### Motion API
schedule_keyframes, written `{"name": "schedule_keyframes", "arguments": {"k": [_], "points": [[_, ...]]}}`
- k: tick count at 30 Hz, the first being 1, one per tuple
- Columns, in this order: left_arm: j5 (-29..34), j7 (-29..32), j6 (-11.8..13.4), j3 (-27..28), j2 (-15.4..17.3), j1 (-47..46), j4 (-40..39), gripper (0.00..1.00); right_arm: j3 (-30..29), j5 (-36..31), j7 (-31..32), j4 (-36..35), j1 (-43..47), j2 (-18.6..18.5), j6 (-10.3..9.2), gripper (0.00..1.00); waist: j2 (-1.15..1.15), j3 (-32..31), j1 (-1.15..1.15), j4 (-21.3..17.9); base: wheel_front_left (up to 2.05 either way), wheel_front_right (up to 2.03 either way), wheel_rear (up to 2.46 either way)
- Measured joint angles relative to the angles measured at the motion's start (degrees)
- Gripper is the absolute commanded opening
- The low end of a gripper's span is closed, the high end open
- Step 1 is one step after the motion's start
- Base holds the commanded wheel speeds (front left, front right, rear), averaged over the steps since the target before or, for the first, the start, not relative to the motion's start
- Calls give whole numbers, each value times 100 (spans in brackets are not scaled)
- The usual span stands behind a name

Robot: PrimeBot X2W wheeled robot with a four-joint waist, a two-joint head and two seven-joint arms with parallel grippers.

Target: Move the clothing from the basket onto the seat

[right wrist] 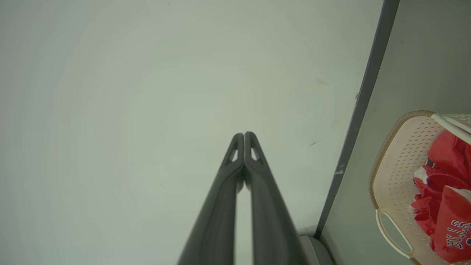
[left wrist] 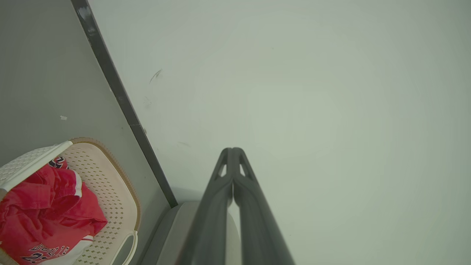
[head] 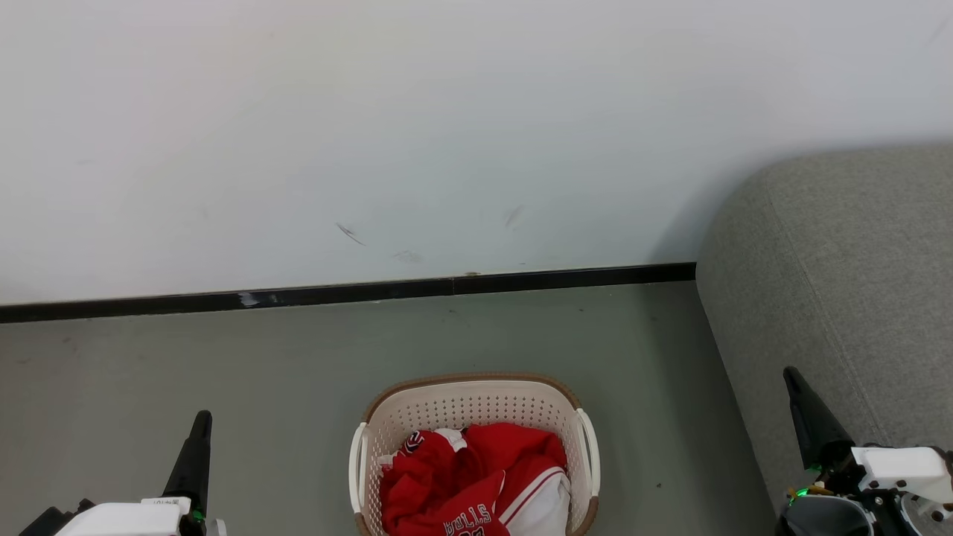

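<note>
**Clothing** (head: 476,484): red jersey and shorts with white panels, heaped inside the basket (head: 476,398) and lying against its nearer part. The back of the basket's interior is bare. In the head view the white "BULLS" lettering reads roughly upright, with the letter tops away from the robot.

**Basket:** cream perforated plastic with a brown rim, standing on the grey floor (head: 186,350). One white handle sits on each side. The picture edge cuts off its near end, so its long axis cannot be told.

**Seat** (head: 841,298): a large grey cushion to the right of the basket, its rounded corner against the wall (head: 447,134). The head view shows its bulk, while each wrist view catches only a grey sliver at the bottom.

**Open room:** a strip of bare floor separates the right handle from the seat. A broader stretch runs back to the black skirting board (head: 335,294), and there is wide floor on the left.

**Left claw** (head: 202,417): at the lower left, well apart from the basket. The wrist view shows its fingers pressed together with nothing between them.

**Right claw** (head: 791,374): at the lower right, in front of the seat's side. Its fingers likewise meet at the tips and hold nothing.
</note>
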Motion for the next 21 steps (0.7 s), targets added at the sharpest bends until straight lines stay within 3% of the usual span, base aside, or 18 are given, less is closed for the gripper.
{"name": "schedule_keyframes", "arguments": {"k": [16,20,21], "points": [[-1,-1,1,3,-5,8,16,0,1,-1,0,15,10,5,-1,0,0,0,0,0,0,0,0],[-2,-7,1,-31,-140,181,245,0,37,0,-1,242,226,118,-7,0,0,0,0,0,0,0,0],[-2,-8,1,-40,-175,237,283,100,44,0,-1,288,291,145,-8,100,0,0,0,0,0,0,0]]}}
